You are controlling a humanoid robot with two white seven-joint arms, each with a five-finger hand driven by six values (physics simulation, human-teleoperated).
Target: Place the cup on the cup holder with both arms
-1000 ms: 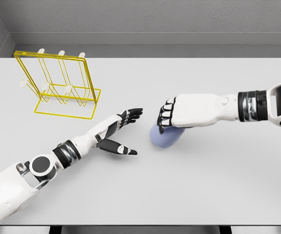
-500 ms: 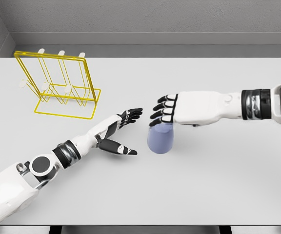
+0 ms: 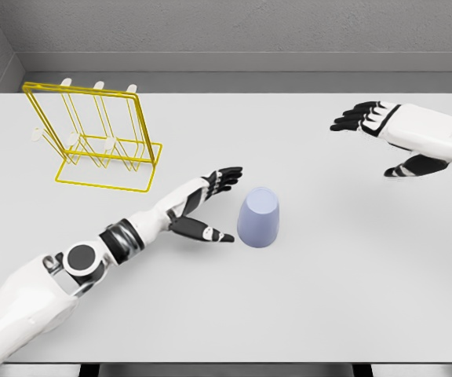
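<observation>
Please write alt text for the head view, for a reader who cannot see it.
A pale blue cup stands on a white table, the open left hand just beside it. The open right hand hovers far right, and a yellow wire holder stands far left.

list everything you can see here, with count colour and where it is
pale blue plastic cup: 1, pale blue, table centre, apparently upside down, not held
yellow wire cup holder: 1, yellow with white-tipped pegs, far left of table
flat table: 1, light grey, fills most of the view
wall: grey, behind the table
left hand: 1, white arm with black fingers, open, just left of the cup
right hand: 1, white with black fingers, open, raised at far right
</observation>
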